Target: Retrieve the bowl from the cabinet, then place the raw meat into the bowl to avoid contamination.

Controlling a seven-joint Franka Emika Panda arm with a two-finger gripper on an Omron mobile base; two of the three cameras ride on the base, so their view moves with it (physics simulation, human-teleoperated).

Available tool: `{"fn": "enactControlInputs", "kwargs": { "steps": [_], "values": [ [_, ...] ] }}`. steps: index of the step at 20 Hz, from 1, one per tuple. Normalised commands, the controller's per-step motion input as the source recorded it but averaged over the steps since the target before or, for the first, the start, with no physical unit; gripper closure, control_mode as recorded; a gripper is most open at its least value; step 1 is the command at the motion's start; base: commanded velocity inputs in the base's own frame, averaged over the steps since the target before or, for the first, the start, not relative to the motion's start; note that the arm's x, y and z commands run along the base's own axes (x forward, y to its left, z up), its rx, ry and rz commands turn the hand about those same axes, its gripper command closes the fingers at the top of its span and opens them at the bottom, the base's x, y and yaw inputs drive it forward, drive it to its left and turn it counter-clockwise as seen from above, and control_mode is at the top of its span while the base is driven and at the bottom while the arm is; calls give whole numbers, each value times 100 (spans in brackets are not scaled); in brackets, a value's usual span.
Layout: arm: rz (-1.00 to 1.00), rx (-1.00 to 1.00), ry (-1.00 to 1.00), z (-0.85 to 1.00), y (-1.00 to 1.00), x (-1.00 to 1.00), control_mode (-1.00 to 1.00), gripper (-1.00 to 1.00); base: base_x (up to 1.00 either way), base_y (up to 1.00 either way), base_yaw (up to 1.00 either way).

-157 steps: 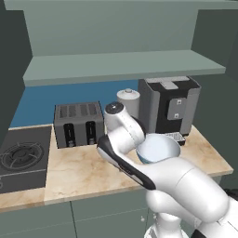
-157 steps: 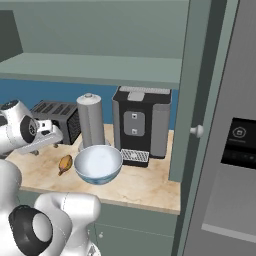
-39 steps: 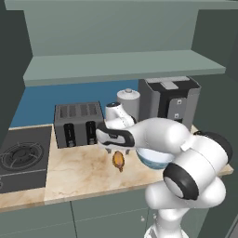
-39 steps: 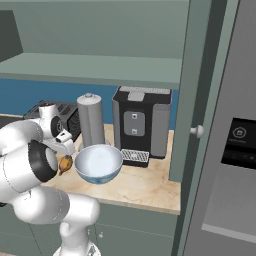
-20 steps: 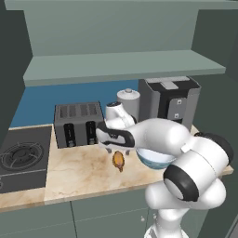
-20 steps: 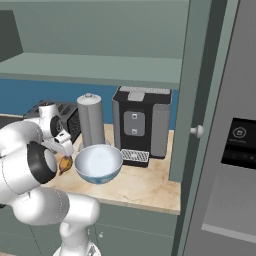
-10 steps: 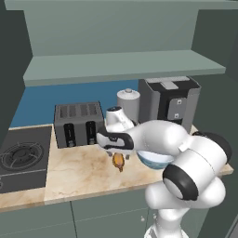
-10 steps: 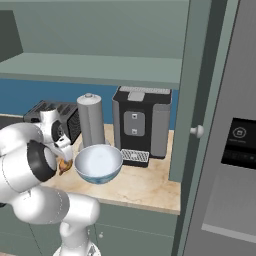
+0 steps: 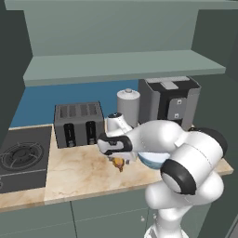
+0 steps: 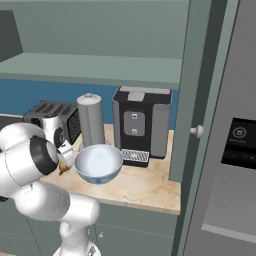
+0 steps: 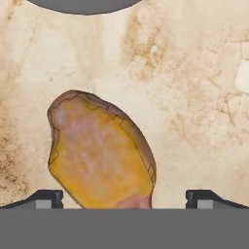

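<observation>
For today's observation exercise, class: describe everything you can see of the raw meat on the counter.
The raw meat is a small oval lump, orange-yellow with pinkish-brown mottling and a darker outline. It lies flat on the beige marbled counter, left of the pale blue bowl. The open gripper hangs directly above it, a finger at each side, not closed on it.

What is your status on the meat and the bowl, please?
Gripper open, low over the meat, fingertips straddling it. Meat on the counter, not gripped. Bowl out, empty beside it. Nothing in the way.
</observation>
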Motion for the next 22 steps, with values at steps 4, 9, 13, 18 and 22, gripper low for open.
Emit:
{"fn": "enactControlInputs", "kwargs": {
  "steps": [4,9,13,18,22],
  "values": [
    [0,0,0,-25,0,4,-100,-100,0,0,0],
    [0,0,0,-15,0,1,-100,-100,0,0,0],
    [0,0,0,-13,-5,7,-100,-100,0,0,0],
    [0,0,-3,-10,0,2,-100,-100,0,0,0],
    [0,0,-3,-6,0,0,-100,100,0,0,0]
  ]
}}
